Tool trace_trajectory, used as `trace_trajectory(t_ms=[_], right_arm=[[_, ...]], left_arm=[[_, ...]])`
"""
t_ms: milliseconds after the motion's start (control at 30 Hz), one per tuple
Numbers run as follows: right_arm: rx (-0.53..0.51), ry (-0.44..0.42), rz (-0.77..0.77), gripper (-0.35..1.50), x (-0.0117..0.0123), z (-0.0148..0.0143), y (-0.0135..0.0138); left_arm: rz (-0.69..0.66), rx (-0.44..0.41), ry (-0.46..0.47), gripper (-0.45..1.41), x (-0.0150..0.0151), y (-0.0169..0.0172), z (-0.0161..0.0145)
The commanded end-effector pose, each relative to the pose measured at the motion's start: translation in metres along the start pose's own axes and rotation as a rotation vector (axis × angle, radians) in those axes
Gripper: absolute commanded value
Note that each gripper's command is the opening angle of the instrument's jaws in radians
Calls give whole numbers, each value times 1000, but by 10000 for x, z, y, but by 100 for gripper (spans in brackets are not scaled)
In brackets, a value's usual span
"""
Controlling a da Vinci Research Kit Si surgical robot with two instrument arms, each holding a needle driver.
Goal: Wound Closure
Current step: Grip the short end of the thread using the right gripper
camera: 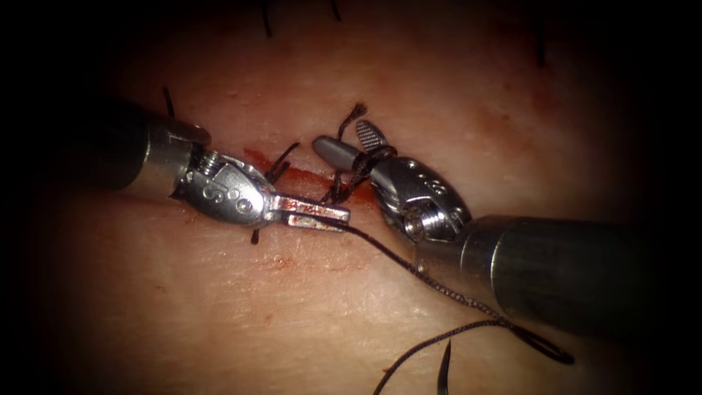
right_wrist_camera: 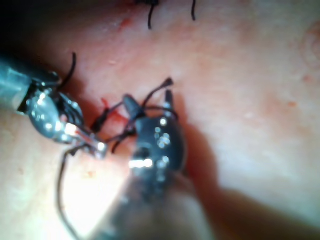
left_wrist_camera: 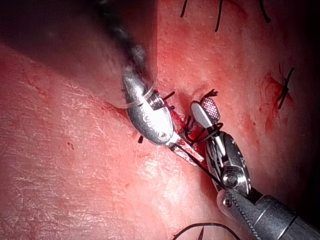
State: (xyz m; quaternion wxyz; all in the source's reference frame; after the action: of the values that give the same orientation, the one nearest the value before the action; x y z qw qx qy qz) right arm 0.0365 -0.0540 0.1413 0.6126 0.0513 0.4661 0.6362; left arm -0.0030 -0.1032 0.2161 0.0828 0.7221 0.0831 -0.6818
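Dark braided thread (camera: 409,267) is clamped in the left steel needle driver (camera: 313,213) at frame centre. Right steel driver (camera: 349,143) is spread, empty, thread wound round it. Needle tip (camera: 443,369) lies loose, bottom centre. Red-stained cut (camera: 292,174) partly closed; knot unfinished.

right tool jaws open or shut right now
Open. In the endoscope view the right tool has its two jaws spread apart, with thread wrapped around them near their base. The left tool is shut on the thread.
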Motion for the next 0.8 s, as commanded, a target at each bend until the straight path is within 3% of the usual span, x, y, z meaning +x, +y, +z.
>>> trace_trajectory(t_ms=[33, 167, 200, 233, 300, 367, 467, 500, 533, 567, 700, 800], right_arm=[[19, -8, 2, 96, -1, 12, -6], [34, -5, 10, 94, 6, 21, -13], [37, -25, 43, 82, 4, 24, -16], [37, -25, 43, 82, 4, 24, -16], [37, -54, 73, 62, 0, 23, -15], [55, -84, 125, 17, -5, 23, -13], [69, -113, 169, 12, -7, 26, -14], [78, -125, 185, -12, -8, 27, -16], [78, -125, 185, -12, -8, 27, -16], [100, -151, 187, -35, -9, 26, -18], [87, -185, 174, -35, -10, 21, -21], [94, -146, 128, -35, -3, 10, -20]], left_arm=[[-2, -5, 1, -45, -5, 5, 6], [-8, -5, 1, -45, -5, 5, 5], [-7, -7, 1, -45, -4, 7, 3], [-7, -7, 1, -45, -4, 7, 3], [-7, -7, 1, -45, -4, 8, 2], [-7, -7, 1, -45, -4, 9, 3], [-7, -6, 1, -45, -4, 9, 3], [-7, -6, 1, -45, -4, 9, 3], [-7, -6, 1, -45, -4, 9, 3], [-7, -6, 1, -45, -4, 9, 3], [-7, -7, 1, -45, -4, 9, 2], [-7, -12, 5, -45, -3, 10, -1]])
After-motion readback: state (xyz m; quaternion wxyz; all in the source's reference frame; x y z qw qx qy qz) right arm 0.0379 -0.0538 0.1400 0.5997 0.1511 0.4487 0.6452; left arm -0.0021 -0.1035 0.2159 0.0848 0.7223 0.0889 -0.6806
